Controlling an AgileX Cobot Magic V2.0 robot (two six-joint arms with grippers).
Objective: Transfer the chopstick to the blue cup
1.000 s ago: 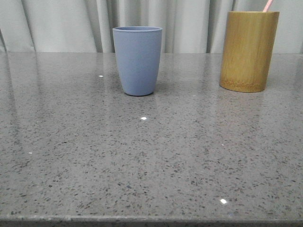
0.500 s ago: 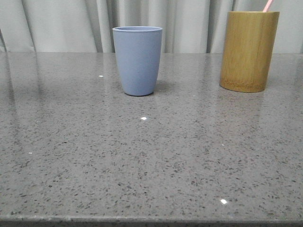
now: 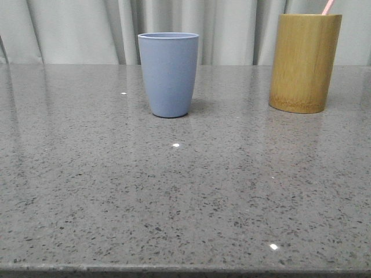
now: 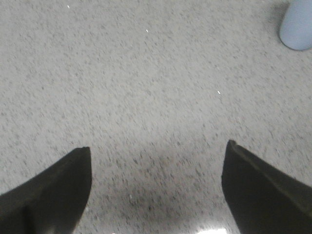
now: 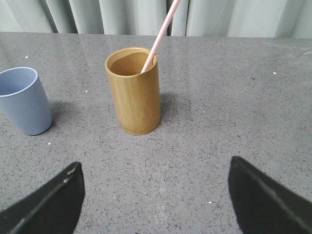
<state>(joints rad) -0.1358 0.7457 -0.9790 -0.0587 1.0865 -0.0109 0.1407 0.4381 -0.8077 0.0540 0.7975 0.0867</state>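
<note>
The blue cup stands upright on the grey table, left of centre at the back. A pale pink chopstick sticks out of the yellow-brown bamboo holder at the back right. In the right wrist view the chopstick leans in the bamboo holder, with the blue cup beside it. My right gripper is open and empty, short of the holder. My left gripper is open and empty over bare table, with the blue cup far off at the view's corner. Neither gripper shows in the front view.
The speckled grey stone table stretches from the front edge to the cups. Pale curtains hang behind the table's far edge. The bamboo holder stands close to the right border of the front view.
</note>
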